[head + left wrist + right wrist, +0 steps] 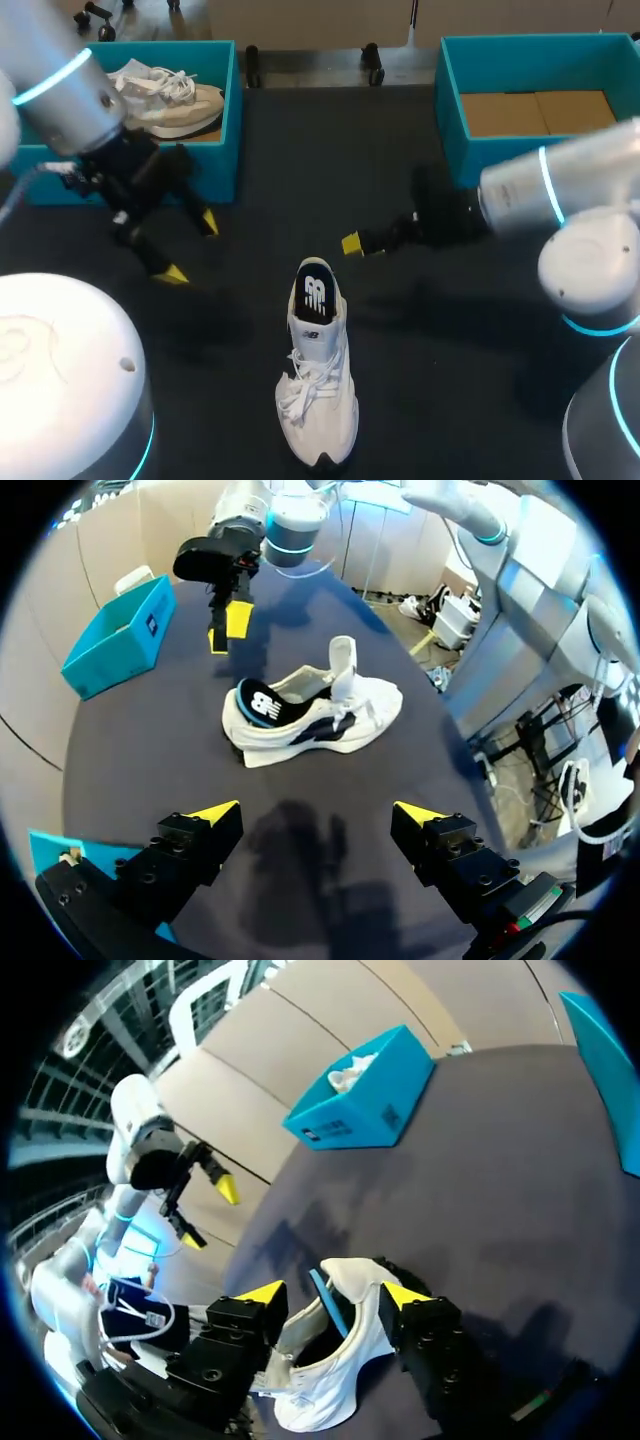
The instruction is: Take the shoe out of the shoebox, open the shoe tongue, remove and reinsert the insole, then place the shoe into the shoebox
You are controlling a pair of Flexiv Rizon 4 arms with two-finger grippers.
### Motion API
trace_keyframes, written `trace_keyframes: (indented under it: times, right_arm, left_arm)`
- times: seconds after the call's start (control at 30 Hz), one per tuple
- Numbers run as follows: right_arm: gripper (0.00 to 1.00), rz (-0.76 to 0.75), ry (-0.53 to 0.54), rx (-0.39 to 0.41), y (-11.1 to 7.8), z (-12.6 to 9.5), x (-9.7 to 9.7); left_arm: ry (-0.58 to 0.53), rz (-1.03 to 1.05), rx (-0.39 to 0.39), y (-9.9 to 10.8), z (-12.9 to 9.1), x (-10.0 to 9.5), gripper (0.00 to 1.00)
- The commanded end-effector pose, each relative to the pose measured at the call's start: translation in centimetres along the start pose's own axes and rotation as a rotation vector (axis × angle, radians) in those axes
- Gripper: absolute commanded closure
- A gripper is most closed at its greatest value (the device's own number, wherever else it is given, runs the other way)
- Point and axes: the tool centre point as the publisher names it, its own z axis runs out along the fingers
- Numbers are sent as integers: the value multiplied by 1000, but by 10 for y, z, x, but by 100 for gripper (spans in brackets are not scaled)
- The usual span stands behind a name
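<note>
The white shoe [318,400] stands upright on the dark table [450,400], outside both boxes, toe at the near edge. A dark insole [315,297] rises from its heel opening. The right gripper [355,243] hovers just beyond the heel, slightly to the right, fingers spread and empty, clear of the shoe. The left gripper [190,248] hangs well apart at far left, also released. The left shoebox [232,120] holds a second shoe [170,95]. The right shoebox [450,110] sits far right.
</note>
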Motion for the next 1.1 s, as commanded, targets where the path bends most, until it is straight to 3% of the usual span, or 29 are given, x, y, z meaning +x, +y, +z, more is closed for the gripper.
trace_keyframes:
  times: [0.03, 0.17, 0.2, 0.23, 0.57, 1.0, 1.03, 1.1]
  right_arm:
    - [57, 56, -166, 254, 12, 9, 10]
    - [82, 100, -253, 288, 19, 12, 13]
    - [97, 106, -266, 294, 20, 13, 14]
    - [100, 112, -276, 299, 21, 14, 15]
    - [100, 162, -386, 322, 20, 21, 27]
    - [100, 173, -387, 301, 18, 20, 31]
    - [100, 173, -387, 301, 18, 20, 31]
    - [100, 182, -428, 271, 15, 32, 36]
  left_arm:
    - [19, -4, 28, 15, -25, 1, 0]
    - [33, -2, 26, 27, -40, 1, 0]
    - [38, 9, 23, 29, -44, 1, 0]
    - [39, 19, 19, 31, -47, 1, 0]
    - [-8, 148, -42, 51, -90, -7, 0]
    - [-8, 148, -42, 51, -90, -7, 0]
    - [13, 152, -6, 52, -92, -12, 0]
    - [9, 195, -27, 58, -101, -19, 0]
